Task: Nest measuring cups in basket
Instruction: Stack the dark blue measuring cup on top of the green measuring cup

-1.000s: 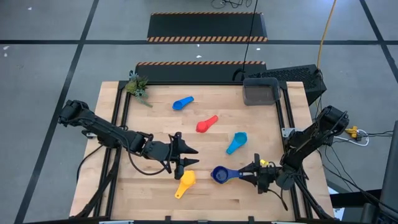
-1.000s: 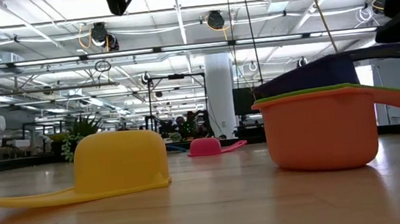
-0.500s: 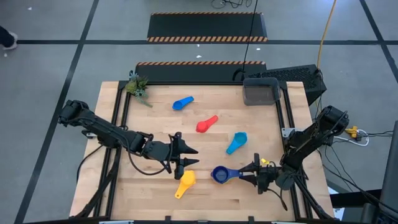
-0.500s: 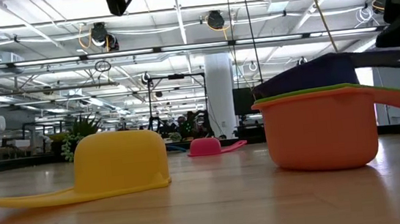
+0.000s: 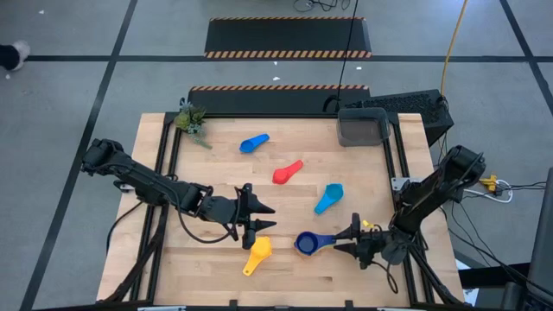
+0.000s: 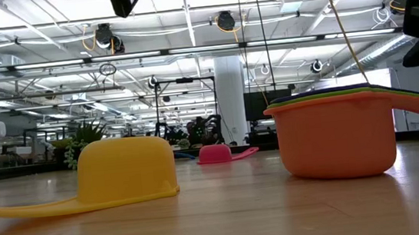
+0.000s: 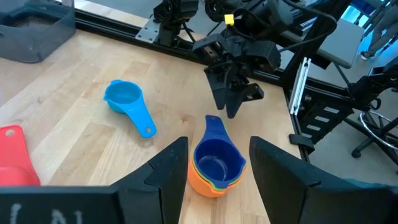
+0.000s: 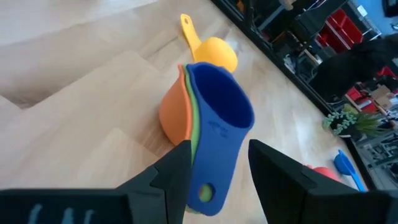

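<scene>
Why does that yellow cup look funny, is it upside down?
Yes. The yellow cup lies upside down on the table, rim on the wood, handle flat. It sits alone beside the nested stack of orange, green and navy cups, which stands upright. Nothing looks spilled or broken.
</scene>
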Robot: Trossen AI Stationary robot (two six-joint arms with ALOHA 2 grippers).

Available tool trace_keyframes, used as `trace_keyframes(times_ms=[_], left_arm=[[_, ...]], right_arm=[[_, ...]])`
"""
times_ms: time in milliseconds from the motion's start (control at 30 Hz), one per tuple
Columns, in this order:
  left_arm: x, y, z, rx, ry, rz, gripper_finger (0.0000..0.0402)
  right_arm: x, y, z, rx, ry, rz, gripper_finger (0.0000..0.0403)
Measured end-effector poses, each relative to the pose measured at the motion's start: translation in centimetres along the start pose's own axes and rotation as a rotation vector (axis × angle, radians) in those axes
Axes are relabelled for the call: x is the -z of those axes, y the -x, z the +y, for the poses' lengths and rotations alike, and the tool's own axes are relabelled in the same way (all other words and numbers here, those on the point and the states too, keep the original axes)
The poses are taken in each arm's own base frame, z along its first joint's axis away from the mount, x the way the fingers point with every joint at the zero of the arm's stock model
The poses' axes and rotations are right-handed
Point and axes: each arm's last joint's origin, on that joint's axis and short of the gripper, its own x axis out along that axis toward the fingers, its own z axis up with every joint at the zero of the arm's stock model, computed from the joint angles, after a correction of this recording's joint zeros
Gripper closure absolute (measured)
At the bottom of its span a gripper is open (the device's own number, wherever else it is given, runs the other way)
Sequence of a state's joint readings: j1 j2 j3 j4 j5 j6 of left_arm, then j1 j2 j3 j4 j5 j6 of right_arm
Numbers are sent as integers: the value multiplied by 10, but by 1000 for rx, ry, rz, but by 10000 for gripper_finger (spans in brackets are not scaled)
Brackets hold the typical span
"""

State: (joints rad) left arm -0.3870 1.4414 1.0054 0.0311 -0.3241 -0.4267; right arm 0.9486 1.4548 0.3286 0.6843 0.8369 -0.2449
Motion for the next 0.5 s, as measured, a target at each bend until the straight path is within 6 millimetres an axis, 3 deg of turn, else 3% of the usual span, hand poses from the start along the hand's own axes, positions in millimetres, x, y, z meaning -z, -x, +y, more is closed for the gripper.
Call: trace_keyframes(times_ms=[333, 500], left_arm=[[0, 0, 0, 2, 2, -4, 227], [-3, 0, -1, 12, 11, -28, 227]], right_arm=[[1, 4, -21, 239, -115, 77, 249], [16, -6, -28, 182, -206, 175, 260]])
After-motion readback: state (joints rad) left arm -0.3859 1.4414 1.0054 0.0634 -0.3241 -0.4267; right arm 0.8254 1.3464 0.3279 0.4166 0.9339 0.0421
